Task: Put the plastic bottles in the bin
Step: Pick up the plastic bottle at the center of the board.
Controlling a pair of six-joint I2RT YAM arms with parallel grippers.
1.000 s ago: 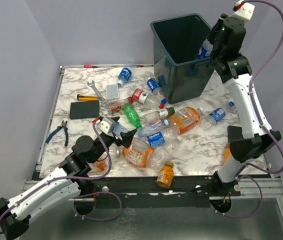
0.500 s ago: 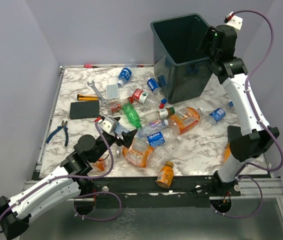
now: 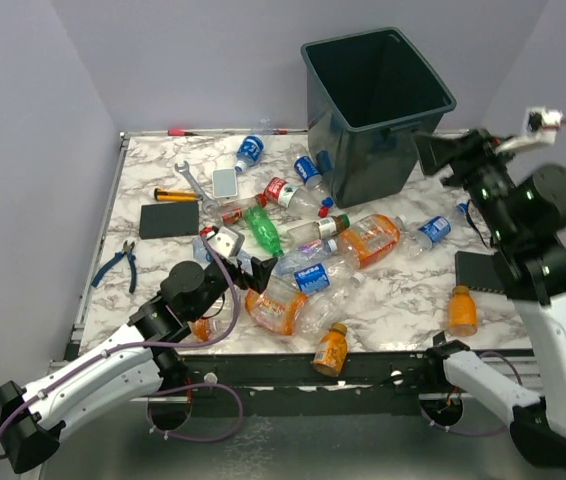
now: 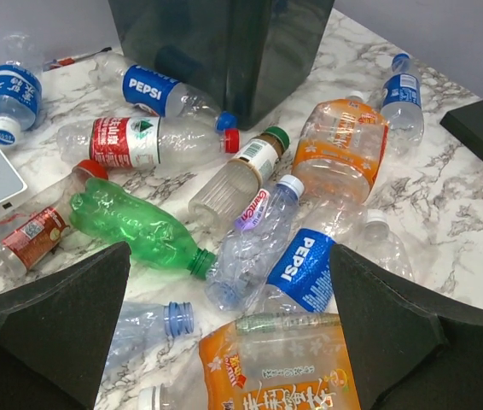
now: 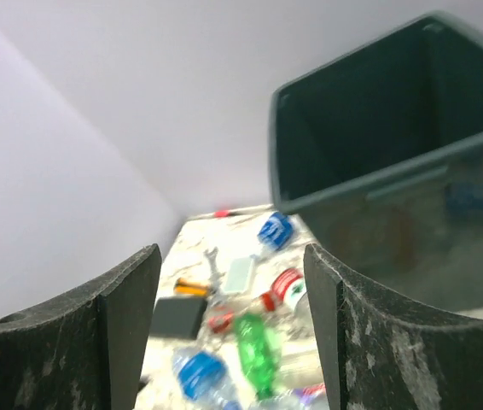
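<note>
Left fingers (image 3: 258,270) are spread wide with nothing in them, hanging low over the heap of plastic bottles (image 3: 308,272) in the middle of the marble worktop (image 3: 153,165). Right fingers (image 3: 438,152) are parted too and empty, up in the air just right of the bin (image 3: 363,165). The bin stands upright at the far right of the worktop. A small orange bottle (image 3: 331,348) stands at the near edge.

Left wrist cam: the left fingers (image 4: 62,316) frame a crushed green bottle (image 4: 139,226), a clear Pepsi bottle (image 4: 305,269) and a flattened orange bottle (image 4: 280,371) right below, with the bin (image 4: 224,43) behind them.

Right wrist cam is pretty blurry: right fingers (image 5: 45,342) apart, nothing between them, bin (image 5: 378,111) off to the right with its opening in view, and the green bottle (image 5: 258,342) lying on the worktop below.
</note>
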